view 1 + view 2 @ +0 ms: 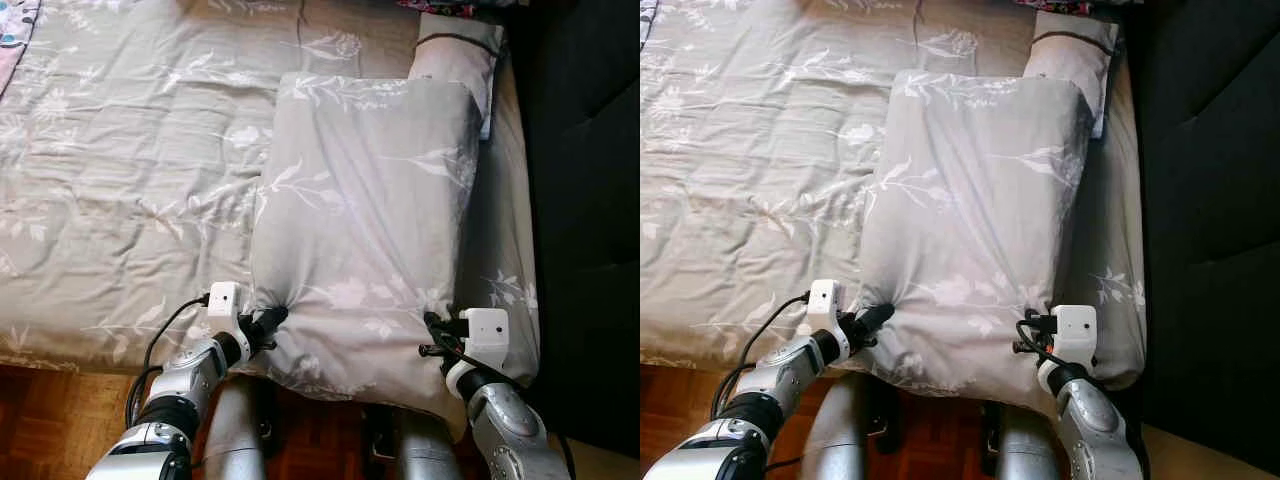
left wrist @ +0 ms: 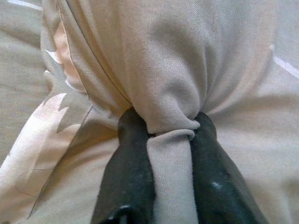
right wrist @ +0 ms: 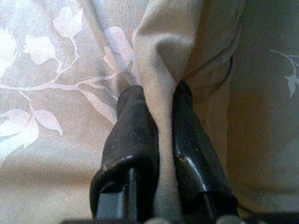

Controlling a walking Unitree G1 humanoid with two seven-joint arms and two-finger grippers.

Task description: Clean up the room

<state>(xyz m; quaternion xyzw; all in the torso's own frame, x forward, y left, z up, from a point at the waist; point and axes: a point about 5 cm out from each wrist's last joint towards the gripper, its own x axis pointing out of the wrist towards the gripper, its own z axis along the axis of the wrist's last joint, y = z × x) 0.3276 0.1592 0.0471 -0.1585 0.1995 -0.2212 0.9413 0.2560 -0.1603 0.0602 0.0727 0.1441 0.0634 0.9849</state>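
Note:
A large grey pillow with a white leaf print lies lengthwise on the bed, near its right side. My left gripper is shut on the pillow's near left corner. The left wrist view has a fold of pillow cloth pinched between the black fingers. At the near right corner, my right gripper is shut on the cloth as well. There the fabric runs between the fingers. A second pillow sits beyond the first, near the head of the bed.
The bed's grey floral cover spreads out to the left. A dark sofa or panel stands close on the right of the bed. Wooden floor runs along the near edge. A bit of pink fabric lies at the far left corner.

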